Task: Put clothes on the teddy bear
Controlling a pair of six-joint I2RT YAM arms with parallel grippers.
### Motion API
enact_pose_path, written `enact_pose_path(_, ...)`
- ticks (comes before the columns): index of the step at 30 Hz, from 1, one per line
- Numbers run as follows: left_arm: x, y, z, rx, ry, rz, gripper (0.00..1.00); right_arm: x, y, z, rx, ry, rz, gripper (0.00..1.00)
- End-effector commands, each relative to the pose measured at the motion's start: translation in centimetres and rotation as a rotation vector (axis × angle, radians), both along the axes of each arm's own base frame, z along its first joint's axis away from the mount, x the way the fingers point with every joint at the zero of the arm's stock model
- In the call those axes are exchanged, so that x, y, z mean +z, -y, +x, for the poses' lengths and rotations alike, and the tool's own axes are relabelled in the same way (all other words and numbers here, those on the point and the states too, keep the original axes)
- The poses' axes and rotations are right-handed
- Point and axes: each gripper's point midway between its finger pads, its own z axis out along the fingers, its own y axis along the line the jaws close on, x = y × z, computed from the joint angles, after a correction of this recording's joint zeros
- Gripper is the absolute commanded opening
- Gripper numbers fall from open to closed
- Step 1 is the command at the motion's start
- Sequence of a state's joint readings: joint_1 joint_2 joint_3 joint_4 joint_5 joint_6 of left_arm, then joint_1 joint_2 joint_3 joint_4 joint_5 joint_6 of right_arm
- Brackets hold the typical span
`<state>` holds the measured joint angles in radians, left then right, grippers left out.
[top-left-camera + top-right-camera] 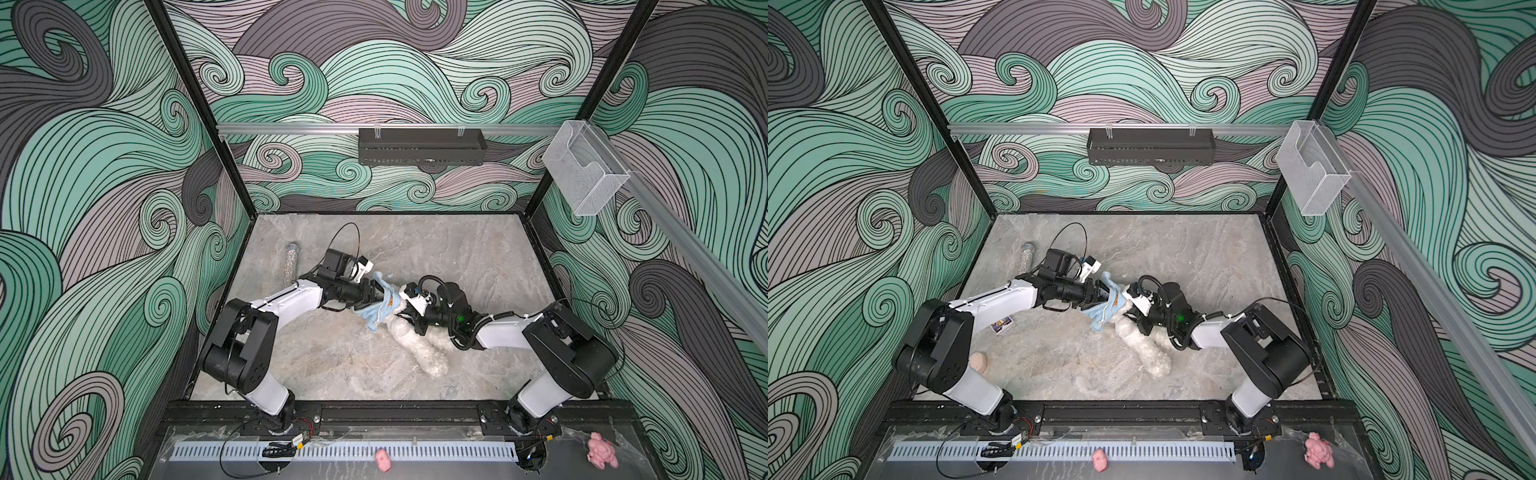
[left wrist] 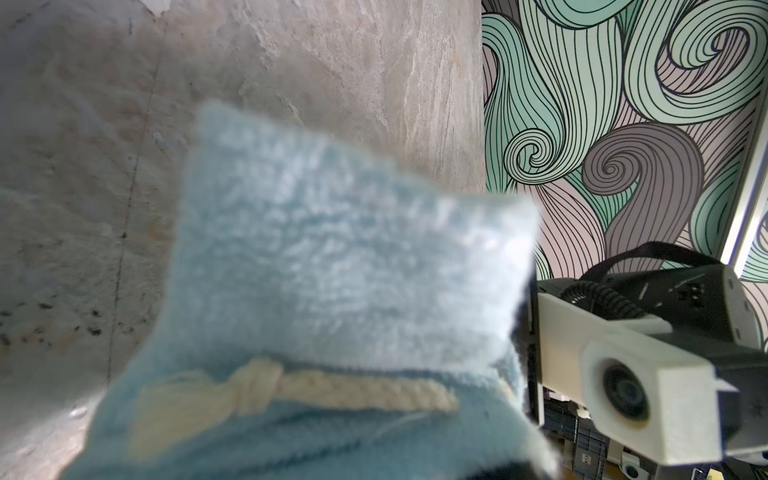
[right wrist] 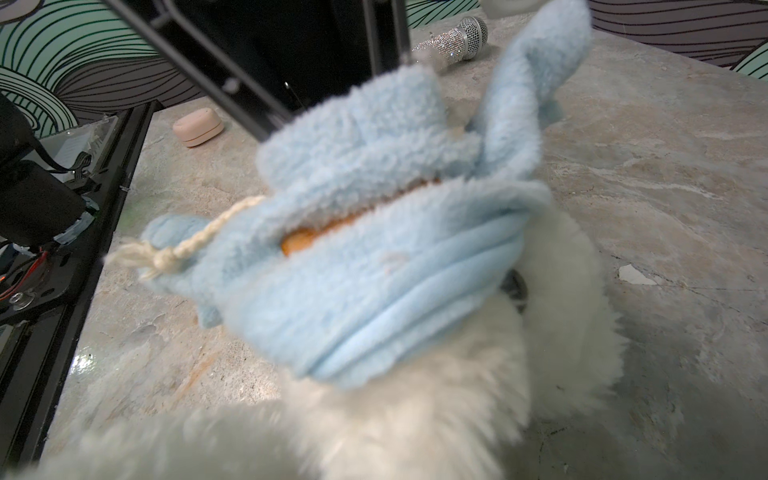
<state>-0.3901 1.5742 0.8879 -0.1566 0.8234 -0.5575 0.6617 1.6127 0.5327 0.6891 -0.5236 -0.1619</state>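
Note:
The teddy bear (image 1: 419, 345), white and fluffy, lies on the stone tabletop near the middle in both top views. A light blue fleece garment (image 1: 378, 313) with a cream cord is bunched over its upper end. My left gripper (image 1: 380, 292) reaches in from the left, its fingers apart in the blue cloth. In the left wrist view the garment (image 2: 332, 249) hides the jaws. My right gripper (image 1: 409, 318) comes in from the right, shut on the bear's fur just below the garment. White fur (image 3: 415, 415) fills the right wrist view under the blue folds (image 3: 374, 270).
A glittery microphone (image 1: 291, 264) lies at the back left of the table. A pink case (image 1: 978, 360) and a small card box (image 1: 1001, 326) sit by the left arm. Two pink plush toys (image 1: 383, 459) (image 1: 600, 455) lie in front of the rail. A black basket (image 1: 422, 147) hangs on the back wall.

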Motion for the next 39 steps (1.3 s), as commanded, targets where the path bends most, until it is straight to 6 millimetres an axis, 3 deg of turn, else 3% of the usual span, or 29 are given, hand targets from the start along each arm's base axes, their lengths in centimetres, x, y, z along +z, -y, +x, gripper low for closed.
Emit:
enact_pose_path(1,-0.1,-0.9,-0.5,0.024,-0.041,-0.003,0.64,5.3,-1.2,0.8,0.047,0.191,0.098,0.08)
enact_pose_path(10,-0.3,-3.2,-0.1,0.079,-0.032,0.051,0.65,4.7,-0.8,0.5,0.042,0.184,0.078,0.08)
enact_pose_path(14,-0.6,-3.1,-0.4,0.067,-0.036,0.054,0.5,4.8,-0.9,0.6,0.044,0.179,0.083,0.08)
enact_pose_path(18,-0.8,-2.0,-0.9,0.017,-0.037,0.033,0.47,5.5,-1.4,0.6,0.053,0.169,0.119,0.08)
enact_pose_path(30,-0.2,2.9,-1.6,-0.125,-0.032,-0.097,0.63,7.9,-2.9,-0.2,0.125,0.183,0.19,0.08)
enact_pose_path(39,-0.8,5.7,-4.2,-0.214,-0.09,-0.172,0.65,10.2,-3.3,1.4,0.106,0.281,0.201,0.08)
